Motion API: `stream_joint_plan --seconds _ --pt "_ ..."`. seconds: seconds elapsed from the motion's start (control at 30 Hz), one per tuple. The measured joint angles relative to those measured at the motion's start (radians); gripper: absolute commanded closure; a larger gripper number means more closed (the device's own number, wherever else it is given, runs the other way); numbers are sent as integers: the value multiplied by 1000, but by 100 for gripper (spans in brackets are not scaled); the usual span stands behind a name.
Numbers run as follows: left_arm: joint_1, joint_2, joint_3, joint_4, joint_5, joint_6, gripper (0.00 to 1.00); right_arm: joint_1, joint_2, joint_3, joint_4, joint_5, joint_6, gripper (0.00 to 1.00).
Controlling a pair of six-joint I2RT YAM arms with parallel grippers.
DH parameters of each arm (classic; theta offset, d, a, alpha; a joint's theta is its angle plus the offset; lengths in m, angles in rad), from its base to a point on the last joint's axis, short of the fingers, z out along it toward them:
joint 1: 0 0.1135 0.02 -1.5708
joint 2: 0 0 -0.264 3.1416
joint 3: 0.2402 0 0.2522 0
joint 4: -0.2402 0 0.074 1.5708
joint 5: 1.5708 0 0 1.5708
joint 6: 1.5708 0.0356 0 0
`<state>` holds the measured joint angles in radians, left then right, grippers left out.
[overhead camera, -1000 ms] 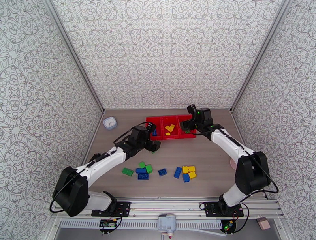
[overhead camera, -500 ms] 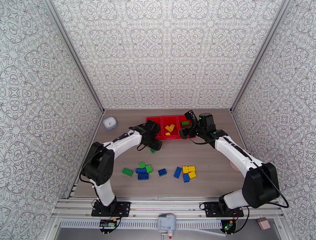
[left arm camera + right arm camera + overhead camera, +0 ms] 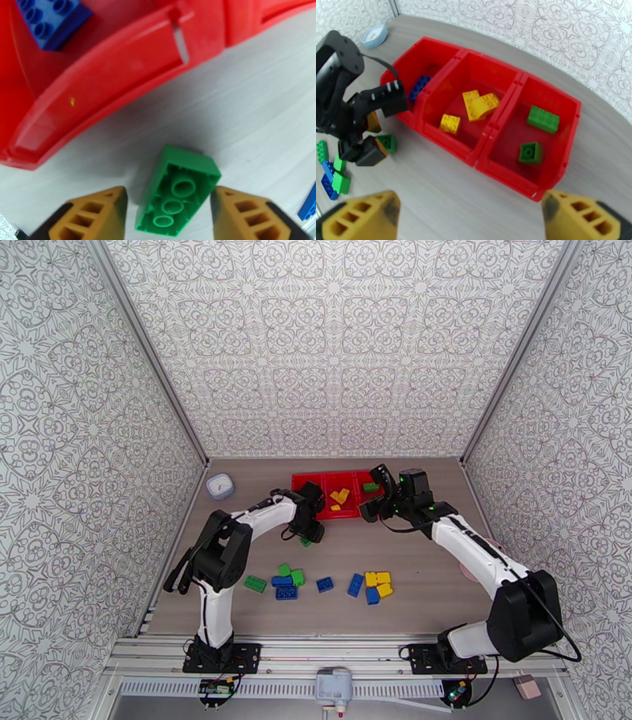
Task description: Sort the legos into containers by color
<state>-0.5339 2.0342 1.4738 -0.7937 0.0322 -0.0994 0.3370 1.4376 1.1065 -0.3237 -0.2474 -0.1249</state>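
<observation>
Where the overhead camera gives little more than a green speck at the left tool (image 3: 309, 535), the left wrist camera shows the upturned green brick (image 3: 177, 189) lying hollow side up on the tabletop (image 3: 256, 98), just outside the red tray (image 3: 110, 79). That tool's fingers stand apart, one on each side of it (bare tabletop shows on the left; contact on the right I cannot tell). The right wrist camera looks into the compartments: a blue brick (image 3: 419, 87) left, yellow bricks (image 3: 478, 104) middle, two green bricks (image 3: 542, 119) right. The right tool (image 3: 470, 221) hangs wide apart and empty. Loose legos (image 3: 286, 581) lie nearer the bases.
</observation>
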Motion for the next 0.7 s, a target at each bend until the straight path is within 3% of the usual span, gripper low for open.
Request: stream_joint_plan --seconds 0.27,0.47,0.7 --pt "0 18 17 -16 0 5 61 0 -32 -8 -8 7 -7 2" --pt "0 4 6 -2 15 -3 63 0 -77 -29 -16 6 -7 2" --pt "-2 -115 -63 132 74 -16 66 0 -138 -55 -26 2 -4 1"
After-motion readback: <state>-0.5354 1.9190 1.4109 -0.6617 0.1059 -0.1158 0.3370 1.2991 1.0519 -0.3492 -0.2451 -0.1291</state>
